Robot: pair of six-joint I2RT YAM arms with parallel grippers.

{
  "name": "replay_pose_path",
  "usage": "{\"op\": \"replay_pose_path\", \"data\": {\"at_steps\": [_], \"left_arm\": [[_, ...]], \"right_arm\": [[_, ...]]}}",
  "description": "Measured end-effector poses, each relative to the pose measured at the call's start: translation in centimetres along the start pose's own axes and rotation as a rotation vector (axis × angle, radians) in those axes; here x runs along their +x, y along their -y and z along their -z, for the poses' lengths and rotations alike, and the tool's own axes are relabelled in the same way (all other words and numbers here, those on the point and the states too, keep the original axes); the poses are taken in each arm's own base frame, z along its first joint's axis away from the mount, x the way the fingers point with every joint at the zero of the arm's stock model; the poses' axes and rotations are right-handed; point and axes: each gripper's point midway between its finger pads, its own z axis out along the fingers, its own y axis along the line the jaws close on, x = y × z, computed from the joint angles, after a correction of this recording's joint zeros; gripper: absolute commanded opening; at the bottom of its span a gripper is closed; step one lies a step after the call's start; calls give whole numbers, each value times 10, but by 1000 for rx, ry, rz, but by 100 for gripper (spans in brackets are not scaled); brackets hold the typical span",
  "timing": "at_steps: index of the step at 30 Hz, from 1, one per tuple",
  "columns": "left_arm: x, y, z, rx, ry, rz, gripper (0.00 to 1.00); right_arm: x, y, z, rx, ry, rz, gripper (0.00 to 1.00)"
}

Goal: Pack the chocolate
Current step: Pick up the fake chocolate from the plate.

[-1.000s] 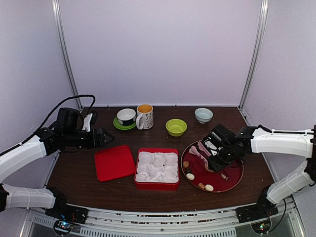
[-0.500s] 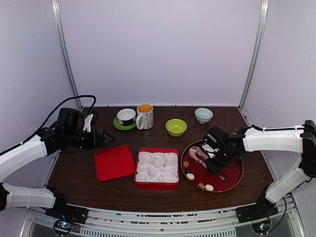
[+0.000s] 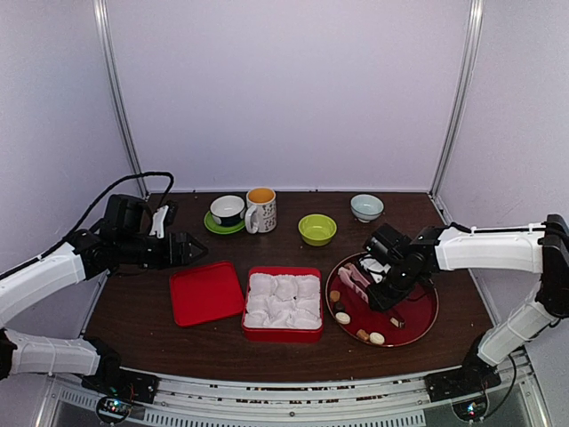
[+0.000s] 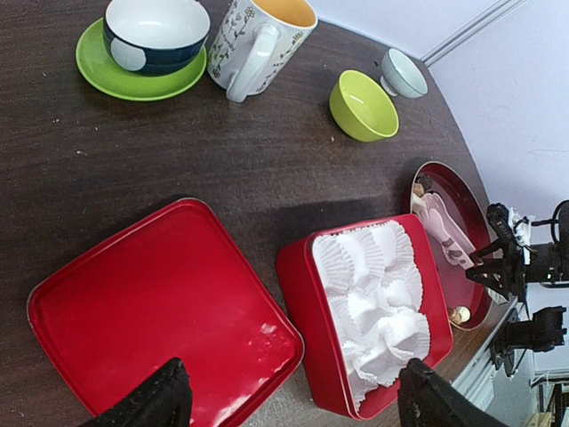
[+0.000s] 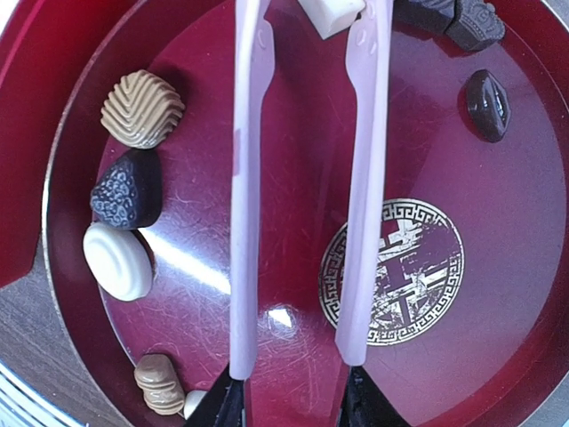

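The chocolate lies on a dark red plate [image 5: 498, 267]: a tan ridged piece [image 5: 142, 108], a dark one [image 5: 127, 191], a white round one [image 5: 117, 260] and a dark oval [image 5: 488, 105]. My right gripper [image 5: 293, 400] is shut on the pink tongs [image 5: 244, 222], low over the plate [image 3: 418, 331]. A white square chocolate [image 5: 329, 13] sits between the tong arms near their far end. Whether they pinch it is cut off by the frame's edge. My left gripper [image 4: 293, 391] hangs open at the back left corner of the red lid, left of the red box [image 4: 307, 302], which holds white paper cups.
Along the back stand a blue cup [image 3: 227, 212] on a green saucer, a flowered mug [image 3: 260, 210], a green bowl [image 3: 317, 229] and a pale bowl [image 3: 366, 206]. The red lid [image 3: 205, 292] lies left of the box [image 3: 283, 334].
My right arm has shifted a little left over the plate and the tong arms have drawn slightly closer together. The left arm has not moved.
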Motion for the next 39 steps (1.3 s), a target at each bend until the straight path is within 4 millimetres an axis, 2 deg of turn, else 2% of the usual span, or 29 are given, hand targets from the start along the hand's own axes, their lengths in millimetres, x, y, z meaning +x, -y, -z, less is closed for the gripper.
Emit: {"op": "replay_pose_path", "data": {"at_steps": [8,15,30,35,39], "left_arm": [[1,-1,-1,-4,-6,2,83],[1,-1,-2,-3,-6,2,83],[2,-3,-4,-9,-16,6,83],[3,-4,-5,-10,-20,7,83],[3,-4,-5,-11,-19,7,83]], "right_arm": [[1,3,-6,23,-31,-1,35],[-8,6,-2,44,-8,-8,36],[-13,-1,-2,11,-10,39,23],[-13,-1,3,9,0,38,22],[-20,-1,19,-2,57,35,21]]}}
